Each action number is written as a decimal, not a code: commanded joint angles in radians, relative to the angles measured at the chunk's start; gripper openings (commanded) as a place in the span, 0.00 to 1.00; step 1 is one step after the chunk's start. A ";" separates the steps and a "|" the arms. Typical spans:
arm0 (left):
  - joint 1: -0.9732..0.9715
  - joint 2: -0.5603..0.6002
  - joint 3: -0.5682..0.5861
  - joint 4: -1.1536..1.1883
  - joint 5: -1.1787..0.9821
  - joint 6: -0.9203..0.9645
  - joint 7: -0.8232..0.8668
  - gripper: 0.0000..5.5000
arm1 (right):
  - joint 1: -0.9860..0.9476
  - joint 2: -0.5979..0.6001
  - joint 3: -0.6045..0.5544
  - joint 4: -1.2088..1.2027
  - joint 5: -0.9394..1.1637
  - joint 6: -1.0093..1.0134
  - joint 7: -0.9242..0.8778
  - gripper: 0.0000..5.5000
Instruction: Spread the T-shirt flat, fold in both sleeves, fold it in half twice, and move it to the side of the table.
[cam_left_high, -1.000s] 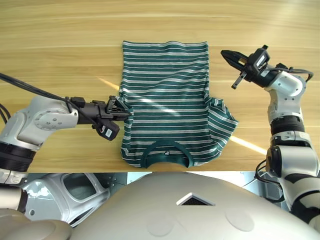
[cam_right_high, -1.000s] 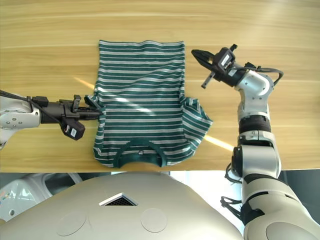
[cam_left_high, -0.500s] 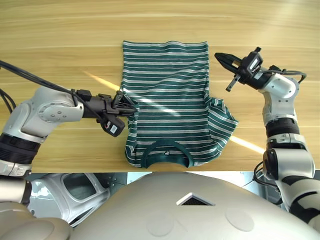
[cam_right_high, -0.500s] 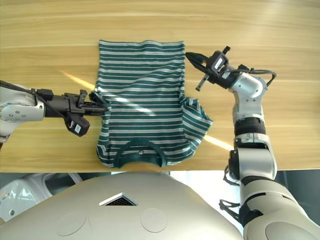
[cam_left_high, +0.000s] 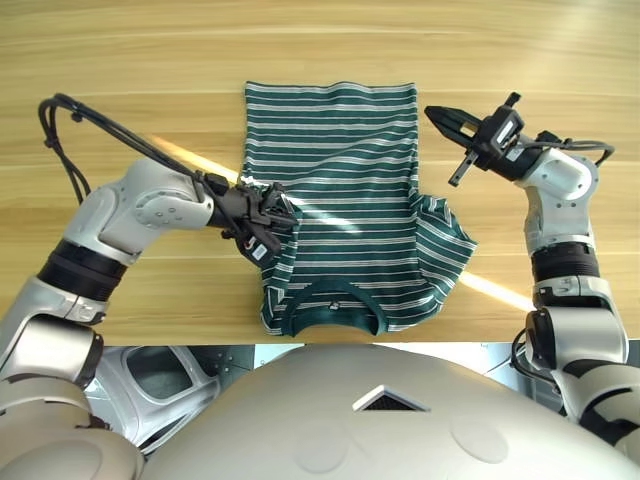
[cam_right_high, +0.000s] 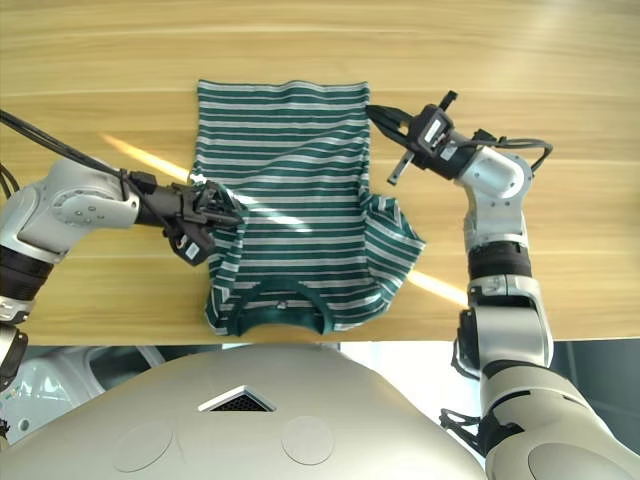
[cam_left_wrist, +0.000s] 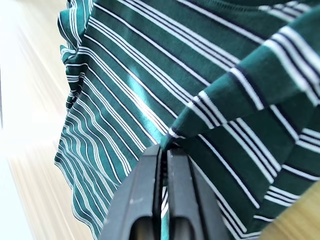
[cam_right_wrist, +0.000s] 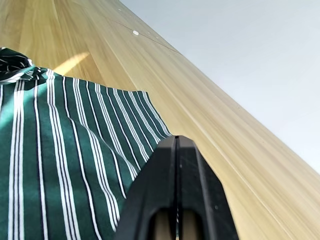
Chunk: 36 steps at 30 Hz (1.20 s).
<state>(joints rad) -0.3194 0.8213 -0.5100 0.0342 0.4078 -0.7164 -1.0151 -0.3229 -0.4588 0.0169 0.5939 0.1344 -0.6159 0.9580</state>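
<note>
My left end effector (cam_left_high: 274, 207), clamped shut on the T-shirt's (cam_left_high: 340, 150) sleeve (cam_left_wrist: 250, 95), has dragged it over the body ahead, so the first sleeve fold is underway.

Pincer (cam_left_wrist: 164, 150) pinches a fold of striped T-shirt (cam_left_wrist: 125, 80)

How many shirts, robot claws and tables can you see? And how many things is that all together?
Green-and-white striped fabric T-shirt: 1
Black two-finger grippers: 2 (left gripper, right gripper)
Light wooden table: 1
Total: 4
</note>
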 joint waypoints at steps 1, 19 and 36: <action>-0.046 -0.028 -0.031 0.042 0.018 -0.003 -0.013 0.00 | 0.002 -0.011 0.008 -0.009 -0.008 0.008 -0.009 0.00; -0.056 -0.094 -0.100 0.011 0.002 0.033 -0.035 0.00 | -0.015 -0.004 0.010 0.024 -0.005 0.004 -0.011 0.00; 0.000 -0.151 -0.066 -0.006 -0.129 0.082 0.027 0.51 | -0.013 -0.013 0.011 0.015 -0.002 -0.002 -0.014 0.00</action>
<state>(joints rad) -0.3419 0.6752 -0.5998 0.0414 0.3473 -0.6299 -0.9927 -0.3227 -0.4552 0.0316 0.6240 0.1339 -0.6164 0.9488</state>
